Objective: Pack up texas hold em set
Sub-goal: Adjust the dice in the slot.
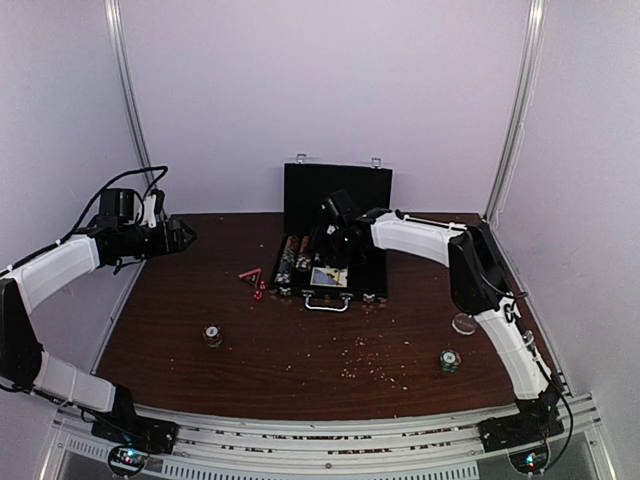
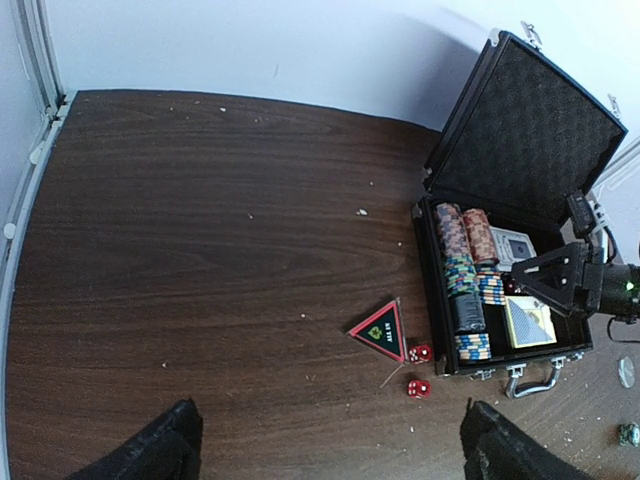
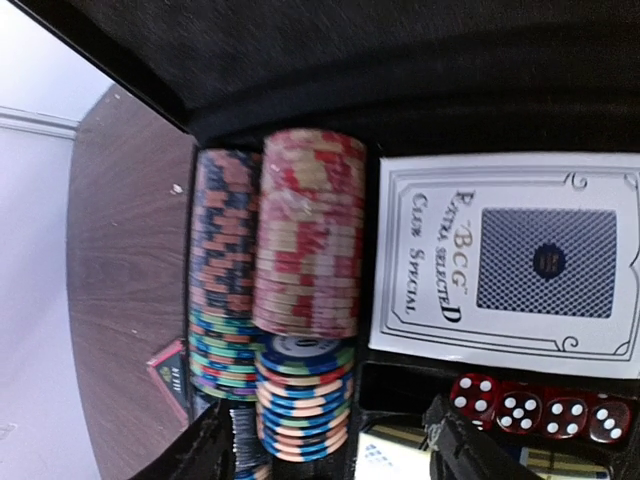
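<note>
Case open beneath right end effector, jaws apart; left end effector apart, distant

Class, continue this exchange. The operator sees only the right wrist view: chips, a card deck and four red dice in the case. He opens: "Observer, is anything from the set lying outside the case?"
Observer: Yes. Two red dice lie on the table beside the left side of the case.
Operator: Is the left claw near them?
Observer: No. The left claw hangs open and empty above the table's back left corner.
Operator: Anything loose nearer the arms?
Observer: A small greenish round piece sits at the front right. It is too small to identify.
</note>
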`<act>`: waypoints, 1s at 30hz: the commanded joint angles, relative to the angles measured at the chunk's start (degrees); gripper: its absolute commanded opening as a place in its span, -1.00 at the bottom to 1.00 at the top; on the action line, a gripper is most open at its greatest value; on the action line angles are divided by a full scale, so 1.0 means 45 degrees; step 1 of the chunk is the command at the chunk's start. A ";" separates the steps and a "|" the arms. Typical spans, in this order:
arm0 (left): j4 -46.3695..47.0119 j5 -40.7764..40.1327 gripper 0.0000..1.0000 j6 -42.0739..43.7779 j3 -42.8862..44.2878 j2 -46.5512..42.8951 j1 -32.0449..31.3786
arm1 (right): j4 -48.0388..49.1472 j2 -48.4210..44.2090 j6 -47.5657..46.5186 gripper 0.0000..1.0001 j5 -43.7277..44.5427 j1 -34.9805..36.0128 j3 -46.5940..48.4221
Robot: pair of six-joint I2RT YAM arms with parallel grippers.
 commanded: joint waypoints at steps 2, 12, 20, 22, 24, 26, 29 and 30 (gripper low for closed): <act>0.0154 -0.0157 0.85 0.0272 0.0294 -0.0227 -0.0069 | 0.0715 -0.1596 -0.0322 0.33 -0.0052 -0.0212 -0.0114; 0.0145 -0.0242 0.85 0.0252 0.0207 -0.0326 -0.0069 | -0.1633 -0.1949 -0.1033 0.35 0.1799 -0.0293 -0.0255; 0.0132 -0.0211 0.85 0.0224 0.0207 -0.0238 -0.0069 | -0.3345 -0.1830 -0.0986 0.50 0.3303 -0.0273 -0.0603; 0.0144 -0.0168 0.85 0.0234 0.0233 -0.0209 -0.0069 | -0.3408 -0.1681 -0.1031 0.54 0.3255 -0.0273 -0.0603; 0.0132 -0.0152 0.85 0.0233 0.0237 -0.0219 -0.0069 | -0.3250 -0.1506 -0.1160 0.58 0.3081 -0.0254 -0.0598; 0.0116 -0.0145 0.85 0.0214 0.0213 -0.0232 -0.0066 | -0.3047 -0.1343 -0.1332 0.63 0.2826 -0.0254 -0.0593; 0.0116 -0.0127 0.85 0.0142 0.0127 -0.0303 -0.0069 | -0.2977 -0.1098 -0.1421 0.68 0.2746 -0.0254 -0.0466; 0.0122 -0.0137 0.85 0.0122 0.0106 -0.0334 -0.0069 | -0.2977 -0.1041 -0.1423 0.69 0.2749 -0.0254 -0.0449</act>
